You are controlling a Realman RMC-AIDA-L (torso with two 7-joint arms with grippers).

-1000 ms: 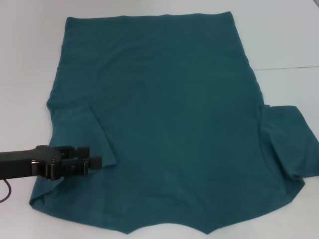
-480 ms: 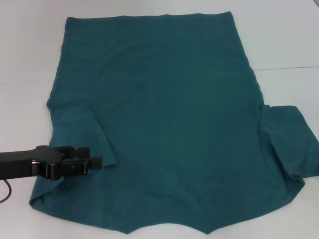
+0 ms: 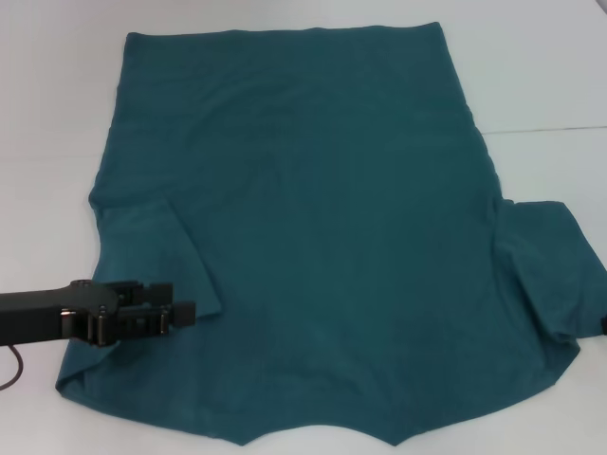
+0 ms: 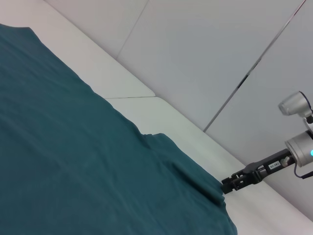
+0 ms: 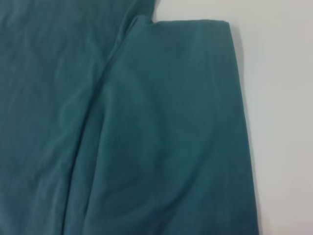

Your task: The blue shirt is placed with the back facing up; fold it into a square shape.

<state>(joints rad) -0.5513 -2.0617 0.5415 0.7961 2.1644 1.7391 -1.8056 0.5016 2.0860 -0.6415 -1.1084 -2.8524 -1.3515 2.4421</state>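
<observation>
The blue shirt [image 3: 322, 218] lies spread flat on the white table [image 3: 57, 114], its hem at the far side. Its left sleeve [image 3: 156, 256] is folded inward onto the body. My left gripper [image 3: 182, 299] hovers low over that folded sleeve near its hem, open, with no cloth between the fingers. The right sleeve [image 3: 550, 270] still sticks out sideways; the right wrist view looks straight down on this right sleeve [image 5: 166, 127]. My right gripper [image 4: 230, 185] shows in the left wrist view at the sleeve's outer edge, and only as a dark sliver at the head view's right border.
White table surface [image 3: 550, 66] surrounds the shirt on the left, right and far sides. A seam line [image 3: 550, 129] crosses the table at the right. The shirt's collar side reaches the near edge of the head view. A pale wall [image 4: 220, 44] stands behind the table.
My left gripper has stayed still over the folded sleeve. A dark bit of the right gripper has appeared at the head view's right border. The shirt lies unchanged.
</observation>
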